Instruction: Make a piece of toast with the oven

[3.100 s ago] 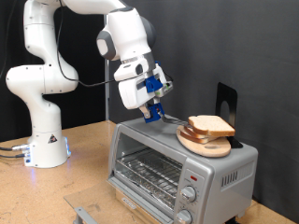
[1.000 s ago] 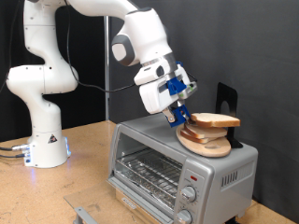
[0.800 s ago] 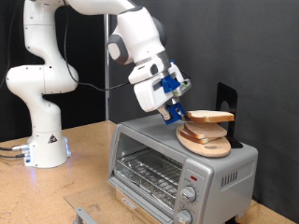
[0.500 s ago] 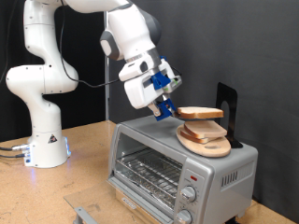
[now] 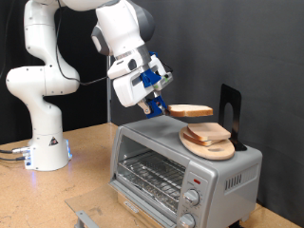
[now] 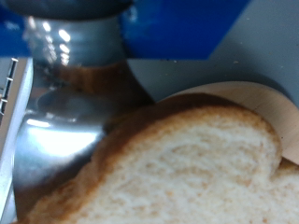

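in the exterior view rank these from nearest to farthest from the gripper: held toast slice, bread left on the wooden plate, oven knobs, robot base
1. piece of toast, held up with a metal utensil in the gripper, above the oven top.
2. other two bread slices, on the wooden plate, towards the exterior view's right.
3. oven knobs, at the exterior view's bottom.
4. robot base, at the exterior view's left.
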You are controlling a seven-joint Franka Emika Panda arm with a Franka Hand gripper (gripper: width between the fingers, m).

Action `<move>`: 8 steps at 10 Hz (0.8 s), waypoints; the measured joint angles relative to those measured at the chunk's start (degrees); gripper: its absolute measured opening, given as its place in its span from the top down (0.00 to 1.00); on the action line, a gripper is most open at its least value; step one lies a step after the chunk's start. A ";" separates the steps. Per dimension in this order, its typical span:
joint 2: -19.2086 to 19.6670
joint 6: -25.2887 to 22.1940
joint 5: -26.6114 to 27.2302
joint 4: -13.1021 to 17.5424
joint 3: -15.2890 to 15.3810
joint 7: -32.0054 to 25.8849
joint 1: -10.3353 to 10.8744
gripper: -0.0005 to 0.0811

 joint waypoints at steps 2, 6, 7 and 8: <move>-1.44 -2.32 4.00 -1.72 -3.76 -7.29 0.05 0.39; -4.79 -6.69 3.96 -5.67 -10.82 -13.92 -2.08 0.39; -5.33 -7.71 3.54 -6.25 -12.48 -15.24 -2.94 0.39; -5.84 -8.73 2.77 -6.73 -13.98 -16.50 -3.89 0.39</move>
